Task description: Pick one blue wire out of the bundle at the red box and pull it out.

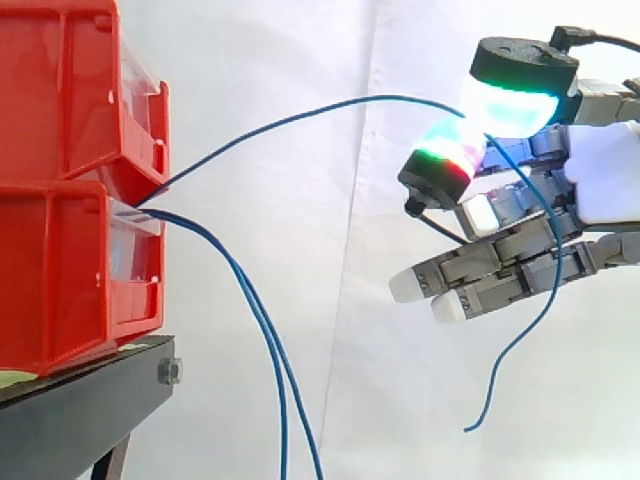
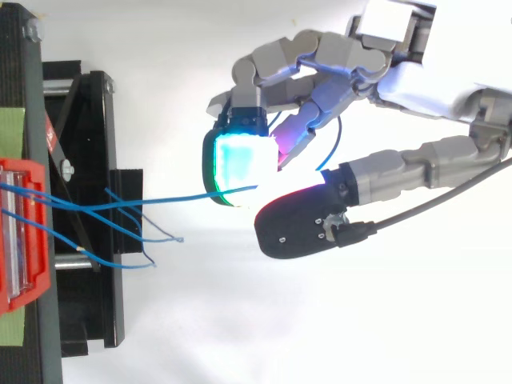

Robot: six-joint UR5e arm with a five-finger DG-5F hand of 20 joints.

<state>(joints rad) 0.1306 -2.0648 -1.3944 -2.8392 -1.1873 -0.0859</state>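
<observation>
1. A robot hand pinches a single blue wire between two glowing fingertip pads at the right of the scene, well apart from the red bins at the left.

2. In the side view the upper pad glows white and cyan, and the lower one glows green and red. The wire passes between them. The other fingers reach leftward below the pinch, fairly straight and close together, and hold nothing.

3. The pinched wire leaves the gap between the two stacked bins, rises in a long arc to the right and reaches the pads high in the frame. Beyond the pinch its tail crosses in front of the lower fingers and hangs loose, with the free end dangling below the robot hand.

4. Two more blue wires come out of the same gap. They droop side by side toward the bottom of the side view, untouched.

5. From above, the robot hand enters from the right, and the held wire runs nearly straight from the bin at the left edge to the cyan pad. Loose ends of other wires lie short of the pads, over the black stand.

6. The bins sit on that black stand, and a white curtain hangs behind.
</observation>
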